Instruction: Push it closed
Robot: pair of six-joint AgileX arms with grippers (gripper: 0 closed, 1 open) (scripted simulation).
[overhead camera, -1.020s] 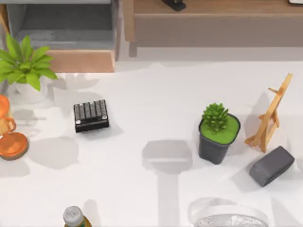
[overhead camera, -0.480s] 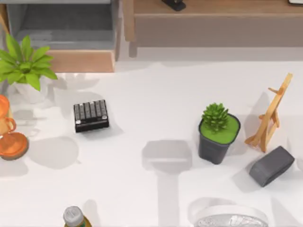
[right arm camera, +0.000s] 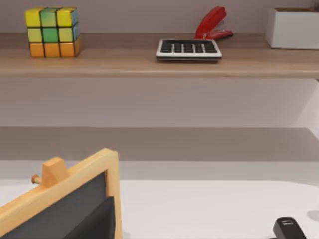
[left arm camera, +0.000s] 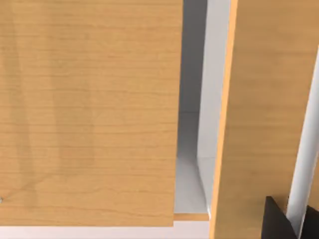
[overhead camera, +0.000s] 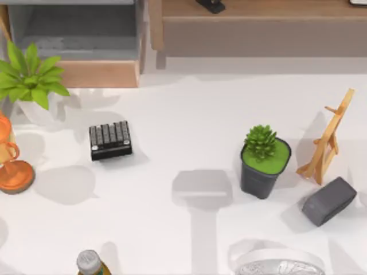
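The drawer stands pulled out at the table's back left. Its light tan front panel [overhead camera: 97, 73] faces the table and its grey inside [overhead camera: 80, 28] lies uncovered behind it. In the left wrist view the same wooden front [left arm camera: 89, 109] is very close. A narrow grey gap [left arm camera: 192, 129] separates it from another upright wooden board [left arm camera: 259, 99]. A dark piece of my left gripper [left arm camera: 279, 224] shows at the corner of that view, right in front of the wood.
A leafy plant [overhead camera: 28, 74] in a white pot stands just before the drawer's left end. A black keypad [overhead camera: 110, 140], a potted succulent [overhead camera: 262, 160], a wooden easel [overhead camera: 327, 140], a grey block [overhead camera: 329, 200] and an orange stand [overhead camera: 12, 172] lie on the white table. The long shelf unit [overhead camera: 258, 34] runs along the back right.
Soft shadows over the left part of the table have shifted a little. The drawer and the objects on the table have stayed where they were.
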